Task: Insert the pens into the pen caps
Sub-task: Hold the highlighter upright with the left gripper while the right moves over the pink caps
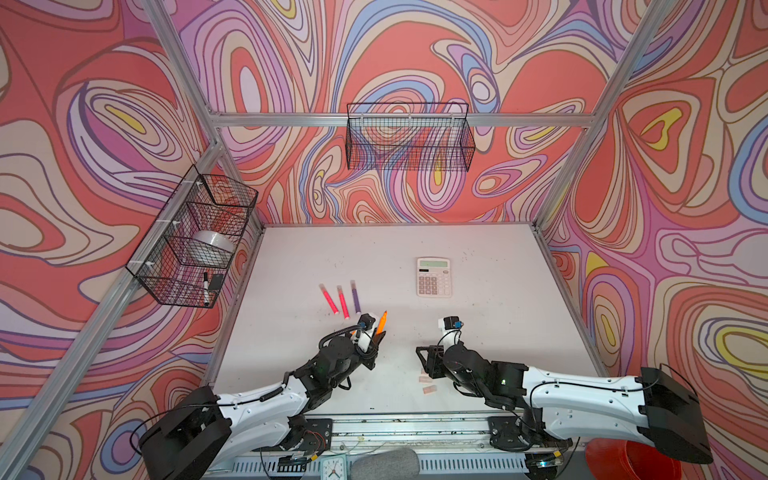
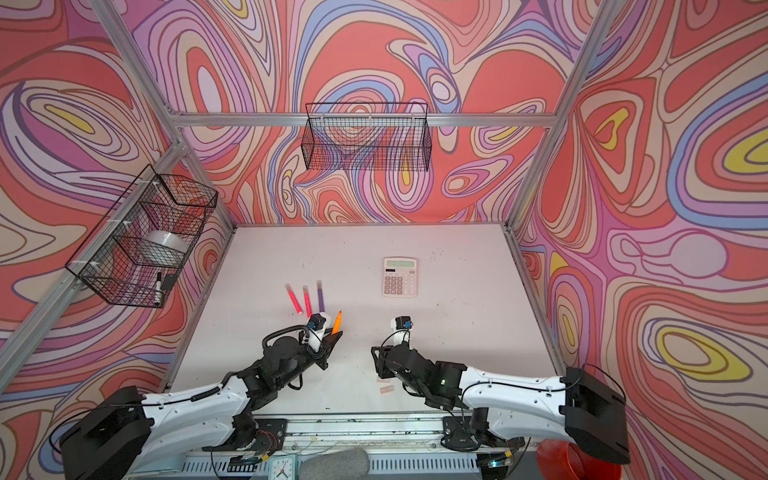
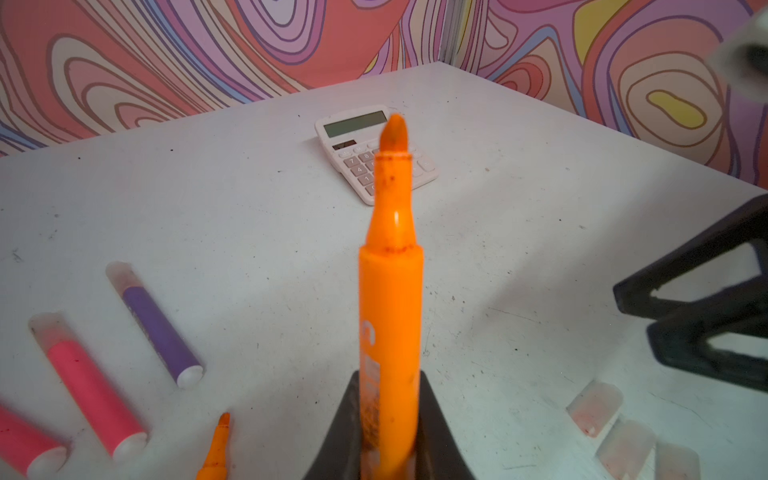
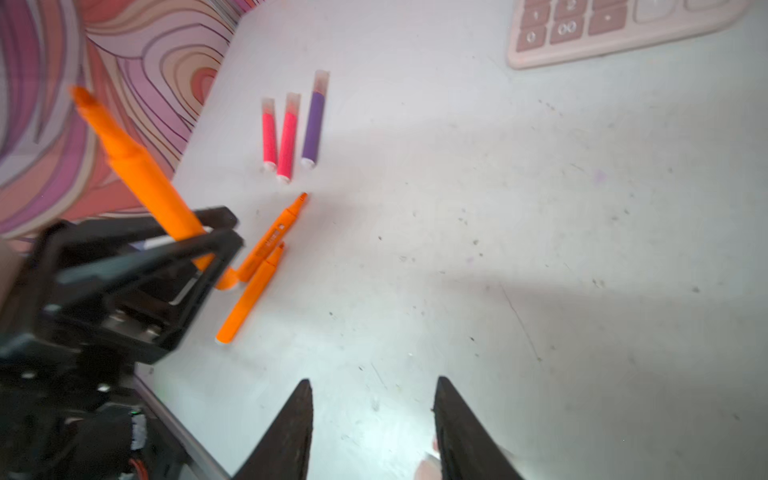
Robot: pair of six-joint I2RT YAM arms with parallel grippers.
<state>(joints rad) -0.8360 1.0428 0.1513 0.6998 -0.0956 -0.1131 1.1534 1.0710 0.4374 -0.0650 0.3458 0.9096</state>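
six pens [image 4: 286,141], six caps [image 3: 595,407], one calculator [image 1: 434,277]

Both top views look down from high over the whole surface [image 1: 519,332]; the close wrist views share the calculator [image 3: 353,162].

A pale, scuffed table [image 1: 498,332], flecked with dark specks. Beyond the left pincer [image 1: 379,336], slightly to its left, three capped pens lie close together. They are two pink pens [image 1: 328,300] [image 1: 342,302] and a purple pen [image 1: 355,296], with their capped ends pointing away. Under that pincer lie two uncapped orange pens [image 4: 274,237] [image 4: 249,295], close together, tips toward the capped three. Well beyond the right pincer [image 4: 374,379] a pink calculator [image 1: 434,277] lies flat. Three loose caps [image 3: 595,408] [image 3: 627,442] [image 3: 677,461] sit in a row just beside the right pincer.
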